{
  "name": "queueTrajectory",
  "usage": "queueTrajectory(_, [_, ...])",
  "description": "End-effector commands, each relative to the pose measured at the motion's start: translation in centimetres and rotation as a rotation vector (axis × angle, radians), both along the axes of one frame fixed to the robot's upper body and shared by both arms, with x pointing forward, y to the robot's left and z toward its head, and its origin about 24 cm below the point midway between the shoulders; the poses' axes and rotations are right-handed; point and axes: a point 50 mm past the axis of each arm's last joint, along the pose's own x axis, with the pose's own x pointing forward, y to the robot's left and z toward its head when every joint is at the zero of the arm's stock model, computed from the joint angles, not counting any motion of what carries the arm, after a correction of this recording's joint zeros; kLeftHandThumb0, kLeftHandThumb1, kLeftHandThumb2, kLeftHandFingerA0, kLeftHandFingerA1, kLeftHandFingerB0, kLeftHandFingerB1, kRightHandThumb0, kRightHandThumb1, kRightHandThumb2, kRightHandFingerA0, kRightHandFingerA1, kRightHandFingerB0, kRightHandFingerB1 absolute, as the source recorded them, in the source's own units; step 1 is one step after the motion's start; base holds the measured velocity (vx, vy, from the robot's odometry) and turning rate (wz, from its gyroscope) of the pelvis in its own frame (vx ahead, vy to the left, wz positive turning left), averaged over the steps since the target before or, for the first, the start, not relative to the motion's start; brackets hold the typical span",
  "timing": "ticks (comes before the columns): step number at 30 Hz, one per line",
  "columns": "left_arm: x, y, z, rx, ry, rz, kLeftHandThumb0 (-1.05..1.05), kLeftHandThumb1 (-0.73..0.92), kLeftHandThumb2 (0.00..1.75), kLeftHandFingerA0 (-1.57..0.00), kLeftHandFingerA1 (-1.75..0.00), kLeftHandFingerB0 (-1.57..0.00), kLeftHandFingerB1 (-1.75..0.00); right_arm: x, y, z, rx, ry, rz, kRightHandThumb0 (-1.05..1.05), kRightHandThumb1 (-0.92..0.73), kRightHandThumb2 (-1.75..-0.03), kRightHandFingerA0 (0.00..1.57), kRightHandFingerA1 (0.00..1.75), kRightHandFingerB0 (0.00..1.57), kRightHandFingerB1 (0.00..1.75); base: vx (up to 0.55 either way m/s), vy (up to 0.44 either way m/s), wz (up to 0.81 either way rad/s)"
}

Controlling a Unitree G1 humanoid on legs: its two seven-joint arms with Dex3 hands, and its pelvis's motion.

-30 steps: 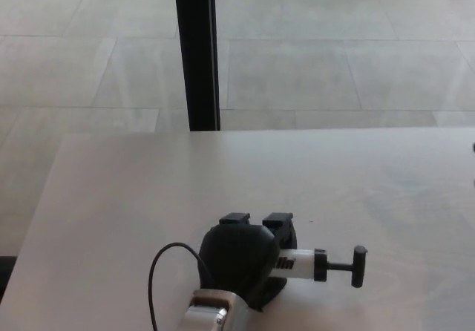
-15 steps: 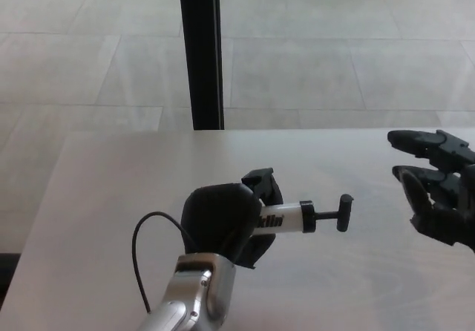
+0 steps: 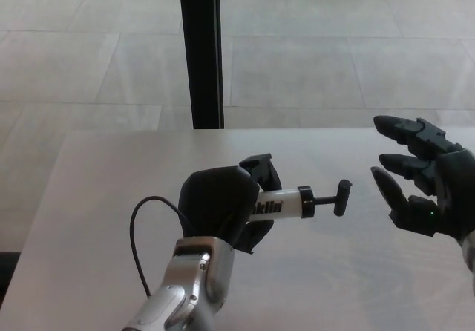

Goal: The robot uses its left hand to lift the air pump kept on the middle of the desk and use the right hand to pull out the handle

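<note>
The robot's black left hand (image 3: 223,212) is wrapping its fingers (image 3: 261,174) around the body of the small white cylindrical air pump (image 3: 280,205), which is hanging above the pale, smooth bench (image 3: 96,197) near its middle, tipped slightly upward toward the right. The pump's black T-shaped handle (image 3: 340,197) is sticking out on a thin black rod toward the black right hand (image 3: 417,186), which is hovering well apart from it with its fingers (image 3: 393,127) spread and holding nothing. The main risk is lying in the pull itself: the left hand is covering only the rear part of the barrel, so a tug from the right could be sliding the pump out of that grasp or twisting it sideways. The handle is also looking small against the thick right fingers, so they may be closing on the rod instead, or nudging the handle aside and missing. A loop of thin black cable (image 3: 141,227) is trailing beside the silver left wrist and might be snagging.
</note>
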Motion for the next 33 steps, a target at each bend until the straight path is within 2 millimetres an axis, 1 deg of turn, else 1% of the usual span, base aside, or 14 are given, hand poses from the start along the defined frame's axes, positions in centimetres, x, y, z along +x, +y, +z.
queueTrajectory(1, [0.1, -0.4, 0.9, -0.048, -0.032, -0.008, -0.14, 0.48, 1.19, -1.32, -1.46, -0.92, -1.13, 0.6, -0.6, 0.0, -0.029, 0.034, -0.009, -0.86, -0.69, -0.61, 0.13, 0.57, 0.25, 0.30, 0.00, 0.000, 0.00])
queueTrajectory(2, [0.1, -0.5, 0.9, -0.051, -0.032, -0.007, -0.08, 0.45, 1.24, -1.00, -1.75, -0.81, -1.43, 0.6, -0.6, 0.0, -0.023, 0.033, -0.009, -0.83, -0.67, -0.61, 0.12, 0.57, 0.27, 0.30, 0.00, 0.000, 0.00])
queueTrajectory(3, [0.0, -0.6, 0.9, -0.066, -0.022, -0.006, -0.11, 0.45, 1.20, -1.32, -1.50, -0.99, -1.25, 0.8, -0.7, 0.0, -0.016, 0.034, -0.015, -0.82, -0.67, -0.61, 0.14, 0.55, 0.28, 0.30, 0.00, 0.000, 0.00])
queueTrajectory(5, [-0.2, -0.8, 1.1, -0.067, -0.012, 0.003, -0.12, 0.45, 1.19, -1.30, -1.47, -1.00, -1.24, 1.0, -0.6, 0.1, -0.012, 0.035, -0.020, -0.80, -0.52, -0.89, 0.13, 0.57, 0.21, 0.43, 0.00, 0.000, 0.00])
queueTrajectory(8, [-0.4, -1.2, 1.5, -0.138, -0.004, 0.008, -0.06, 0.44, 1.25, -1.00, -1.75, -0.82, -1.50, 1.3, -0.7, 0.0, -0.032, 0.049, -0.027, -0.80, -0.65, -0.61, 0.14, 0.62, 0.29, 0.30, 0.00, 0.000, 0.00])
queueTrajectory(11, [-0.5, -1.4, 1.9, -0.173, 0.007, 0.020, -0.13, 0.47, 1.17, -1.30, -1.47, -1.00, -1.26, 1.3, -0.7, -0.1, -0.030, 0.059, -0.027, -0.80, -0.65, -0.61, 0.14, 0.62, 0.29, 0.30, 0.00, 0.000, 0.00])
queueTrajectory(12, [-0.6, -1.5, 2.3, -0.202, -0.007, 0.023, -0.08, 0.47, 1.22, -0.98, -1.75, -0.81, -1.54, 1.3, -0.8, -0.2, -0.027, 0.065, -0.027, -0.82, -0.66, -0.61, 0.13, 0.58, 0.29, 0.30, 0.00, 0.000, 0.00])
queueTrajectory(13, [-0.5, -1.7, 2.9, -0.264, -0.012, 0.039, -0.13, 0.47, 1.17, -1.27, -1.45, -1.01, -1.27, 1.5, -0.8, -0.5, 0.004, 0.079, -0.033, -0.83, -0.53, -0.92, 0.13, 0.57, 0.21, 0.43, 0.00, 0.000, 0.00])
queueTrajectory(17, [-0.3, -2.1, 3.9, -0.333, 0.007, 0.053, -0.16, 0.50, 1.17, -1.21, -1.43, -0.97, -1.25, 1.6, -0.4, -0.5, 0.034, 0.067, -0.024, -0.82, -0.73, -0.63, 0.13, 0.53, 0.29, 0.30, 0.00, 0.000, 0.00])
queueTrajectory(18, [-0.3, -2.2, 4.1, -0.336, 0.004, 0.055, -0.10, 0.49, 1.19, -0.88, -1.75, -0.75, -1.57, 1.7, -0.2, -0.4, 0.050, 0.053, -0.024, -0.82, -0.73, -0.63, 0.15, 0.53, 0.31, 0.30, 0.00, 0.000, 0.00])
queueTrajectory(22, [-0.3, -2.4, 4.6, -0.358, 0.015, 0.054, -0.10, 0.48, 1.18, -0.91, -1.75, -0.75, -1.58, 1.6, 0.2, -0.3, 0.145, -0.030, -0.051, -0.62, -0.72, -0.62, 0.43, 0.67, 0.39, 0.35, 0.00, 0.000, 0.00])
queueTrajectory(23, [-0.3, -2.4, 4.6, -0.365, 0.012, 0.051, -0.10, 0.48, 1.19, -0.92, -1.75, -0.74, -1.63, 1.6, 0.3, -0.3, 0.166, -0.062, -0.062, -0.57, -0.58, -0.95, 0.52, 0.77, 0.32, 0.52, 0.00, 0.000, 0.00])
queueTrajectory(24, [-0.3, -2.4, 4.6, -0.355, 0.010, 0.055, -0.08, 0.47, 1.17, -0.91, -1.75, -0.74, -1.61, 1.5, 0.3, -0.2, 0.174, -0.078, -0.061, -0.50, -0.72, -0.62, 0.58, 0.93, 0.41, 0.38, 0.00, 0.000, 0.00])
queueTrajectory(33, [-0.2, -2.1, 4.0, -0.305, 0.023, 0.054, -0.12, 0.48, 1.18, -0.91, -1.75, -0.79, -1.53, 1.7, 0.3, 1.1, 0.192, -0.210, -0.067, -0.36, -0.73, -0.61, 0.95, 1.25, 0.51, 0.43, 0.00, 0.000, 0.00])
